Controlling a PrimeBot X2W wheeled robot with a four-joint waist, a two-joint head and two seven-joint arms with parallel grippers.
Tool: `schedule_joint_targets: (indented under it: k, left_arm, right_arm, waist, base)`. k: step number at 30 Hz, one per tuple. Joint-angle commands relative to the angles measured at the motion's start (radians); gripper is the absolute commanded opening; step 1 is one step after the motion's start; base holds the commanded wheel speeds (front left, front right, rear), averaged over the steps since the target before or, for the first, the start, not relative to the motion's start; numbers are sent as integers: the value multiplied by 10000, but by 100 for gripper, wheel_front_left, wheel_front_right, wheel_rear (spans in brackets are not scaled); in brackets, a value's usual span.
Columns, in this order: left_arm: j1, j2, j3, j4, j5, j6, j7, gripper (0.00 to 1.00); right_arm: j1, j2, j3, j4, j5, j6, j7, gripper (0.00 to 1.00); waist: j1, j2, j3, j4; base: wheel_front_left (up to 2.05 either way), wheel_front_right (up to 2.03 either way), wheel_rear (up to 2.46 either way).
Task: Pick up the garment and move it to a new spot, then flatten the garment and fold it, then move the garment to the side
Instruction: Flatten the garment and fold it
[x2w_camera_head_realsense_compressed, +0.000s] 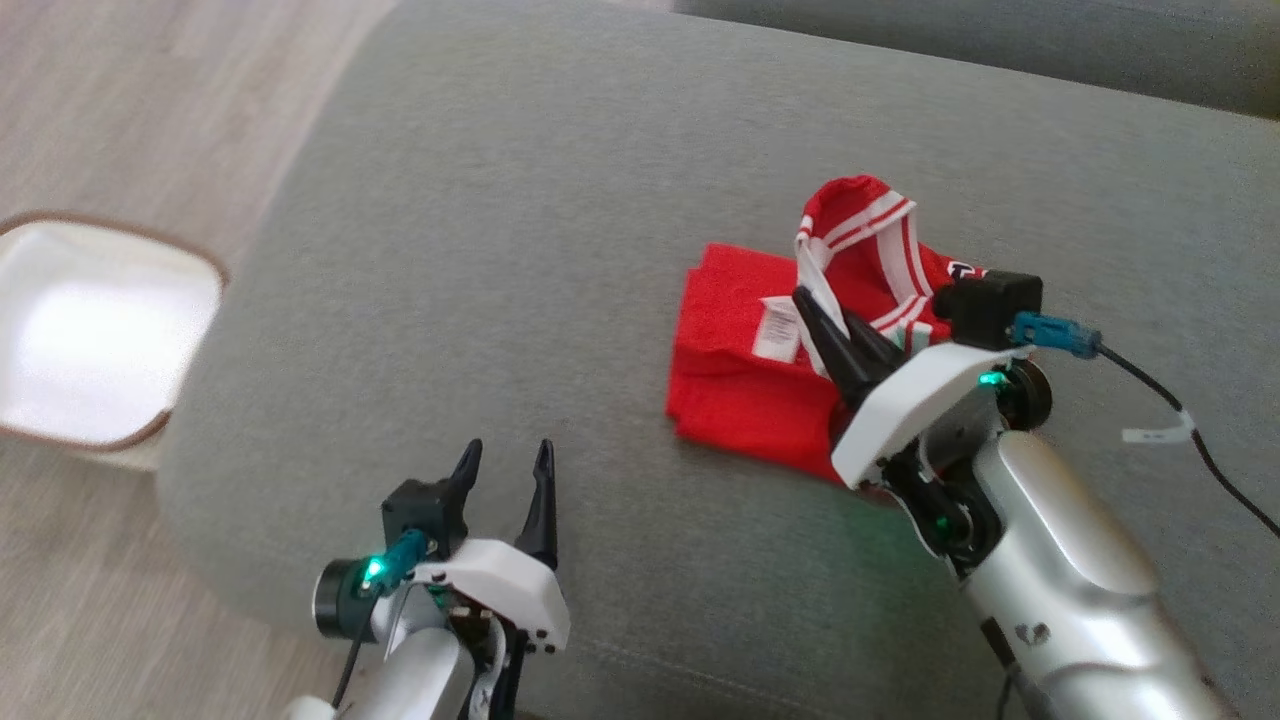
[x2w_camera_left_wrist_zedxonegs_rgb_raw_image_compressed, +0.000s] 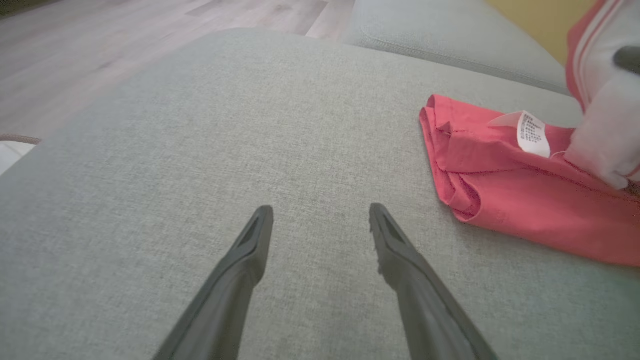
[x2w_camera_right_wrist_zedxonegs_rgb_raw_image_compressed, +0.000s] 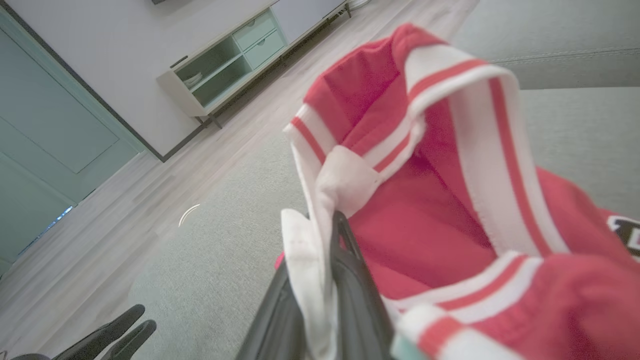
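On cushion (x2w_camera_head_realsense_compressed: 500, 250), right of its middle: garment (x2w_camera_head_realsense_compressed: 740, 370), part-folded. Pinches trim (x2w_camera_right_wrist_zedxonegs_rgb_raw_image_compressed: 305, 250) in right gripper (x2w_camera_head_realsense_compressed: 822, 312); holds left gripper (x2w_camera_head_realsense_compressed: 508, 450) wide, empty, by cushion's front edge. Best carry trim over low, lay edges flush.

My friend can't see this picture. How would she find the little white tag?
Start at the big grey cushion and find the red garment lying on it. The white tag sits on its folded flat part, just beside the right gripper. Unlike the striped white trim, it is a small plain rectangle with tiny print.
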Motion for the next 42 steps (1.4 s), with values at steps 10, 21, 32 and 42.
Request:
schedule_joint_targets:
  k: [10,21,32,42]
  left_arm:
    - [-35,70,195,-552,-149,287,-124,100]
    - [-159,70,962,-949,464,380,-124,100]
    - [-24,70,1704,-895,1139,475,-124,100]
    - [577,70,2152,-728,1639,345,-124,100]
  right_arm:
    - [-865,528,-98,669,-819,67,-1680,100]
    - [-298,200,-2431,1325,-2189,67,-3428,100]
    - [812,436,-4320,1272,-3649,67,-3665,100]
    - [1966,779,-4616,934,-4192,67,-3671,100]
  waist:
    - [0,0,102,315]
    - [0,0,-92,-1413]
    - [0,0,-313,-2547]
    - [0,0,-910,-2760]
  base:
    - [0,0,0]
    - [0,0,0]
    - [0,0,0]
    - [0,0,0]
